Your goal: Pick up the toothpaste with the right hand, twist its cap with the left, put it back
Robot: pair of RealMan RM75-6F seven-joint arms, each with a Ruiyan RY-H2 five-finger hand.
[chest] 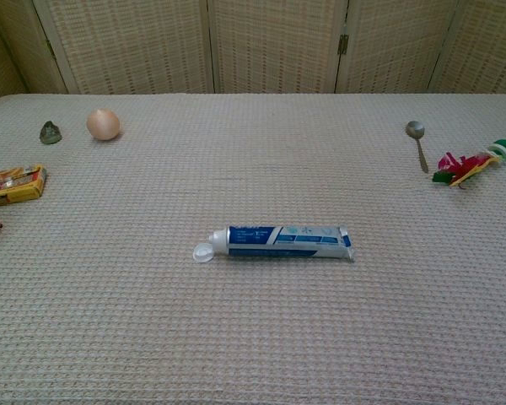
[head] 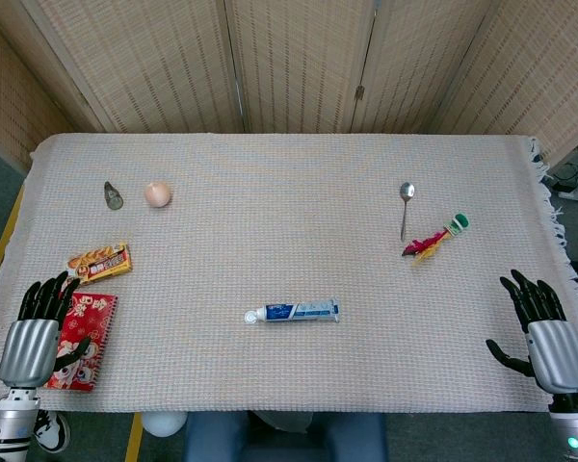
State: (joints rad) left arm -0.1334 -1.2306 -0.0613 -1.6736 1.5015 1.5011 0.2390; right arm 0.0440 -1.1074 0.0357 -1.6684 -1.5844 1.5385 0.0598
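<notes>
A blue and white toothpaste tube (head: 297, 312) (chest: 282, 241) lies flat near the middle front of the table, its white cap (head: 250, 316) (chest: 203, 252) pointing left. My left hand (head: 34, 332) hovers at the front left corner with fingers spread, holding nothing. At the front right corner my right hand (head: 544, 332) also has its fingers apart and holds nothing. Both hands are far from the tube. Neither hand shows in the chest view.
A red booklet (head: 85, 327) lies beside my left hand, a yellow snack pack (head: 100, 261) above it. An egg (head: 157, 193) and a small dark object (head: 113, 195) sit at the back left. A spoon (head: 406, 206) and a colourful toy (head: 435, 239) lie at the right.
</notes>
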